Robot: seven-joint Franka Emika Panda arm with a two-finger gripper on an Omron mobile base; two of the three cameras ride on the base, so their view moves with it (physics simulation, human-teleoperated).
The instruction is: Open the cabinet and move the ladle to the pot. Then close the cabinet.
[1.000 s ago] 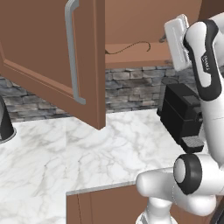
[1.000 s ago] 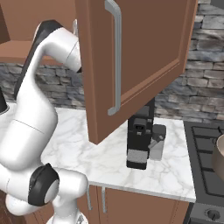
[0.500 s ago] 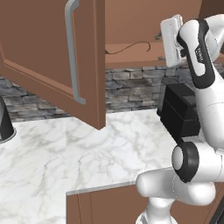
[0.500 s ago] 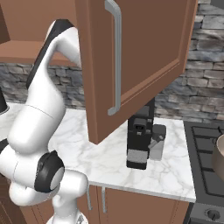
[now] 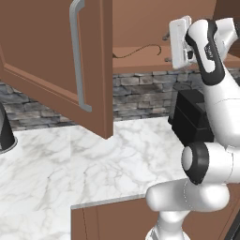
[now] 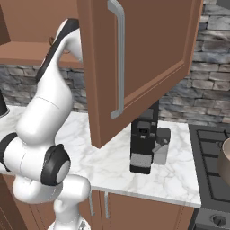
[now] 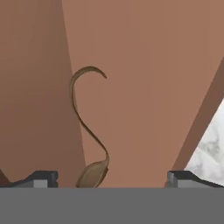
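Note:
The cabinet (image 5: pixel 42 51) stands with its door swung wide open, silver bar handle facing out; in the right base view its other door (image 6: pixel 157 49) also hangs open. On the shelf inside lies the thin dark brown ladle (image 5: pixel 138 50). My gripper (image 5: pixel 166 47) is open at shelf height, just right of the ladle. In the hand view the ladle (image 7: pixel 87 127) runs away from me across the shelf, its bowl low between my fingertips (image 7: pixel 41 178), nearer the left one, with my gripper (image 7: pixel 113 179) untouched by it. The pot (image 6: pixel 225 161) shows at the right edge on the stove.
A black coffee machine (image 5: pixel 190 117) stands on the marble counter (image 5: pixel 93 164) below the shelf, close under my arm. The stove (image 6: pixel 209 170) lies right of it. A dark rounded object (image 5: pixel 4 133) sits at the counter's far left. The open door (image 6: pixel 134 90) overhangs the counter.
My hand has moved left and a little up along the shelf, closer to the ladle. The jaws stay wide apart. The cabinet doors and the ladle have not moved.

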